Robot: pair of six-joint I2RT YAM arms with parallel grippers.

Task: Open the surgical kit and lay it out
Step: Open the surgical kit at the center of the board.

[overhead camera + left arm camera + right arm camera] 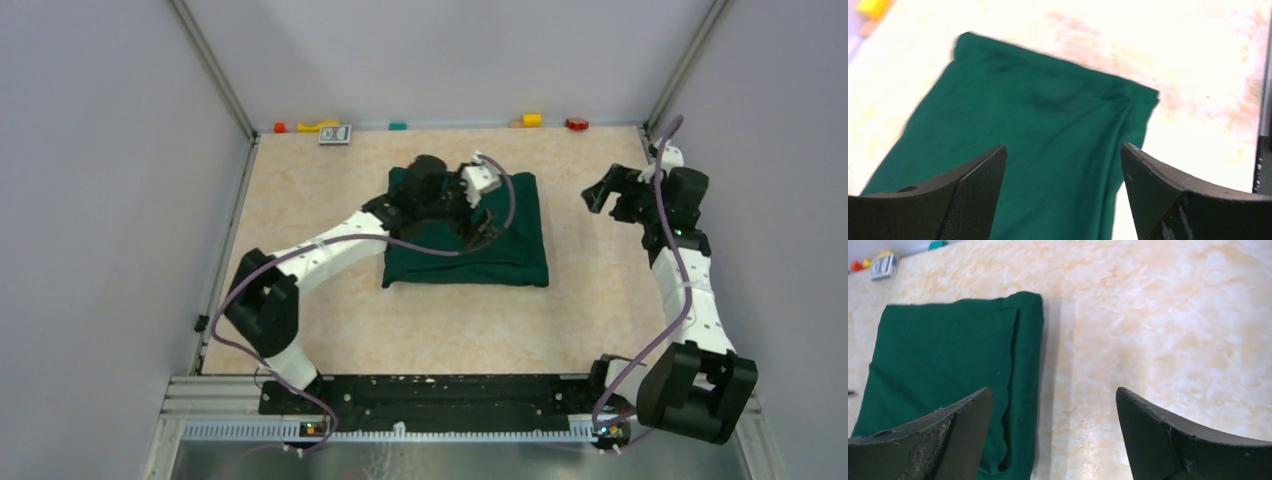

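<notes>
The surgical kit lies mid-table as a folded dark green cloth bundle, wrapped shut so that what is inside is hidden. My left gripper hovers over the bundle's top, and its jaws stand wide apart with nothing between them. In the left wrist view that gripper looks down on green cloth. My right gripper hangs open over bare table to the right of the bundle. In the right wrist view it straddles the table beside the cloth's folded right edge, not touching it.
Small coloured blocks line the back wall: red, yellow, teal, yellow, red. A small grey box sits among them. Grey walls enclose the beige table on three sides.
</notes>
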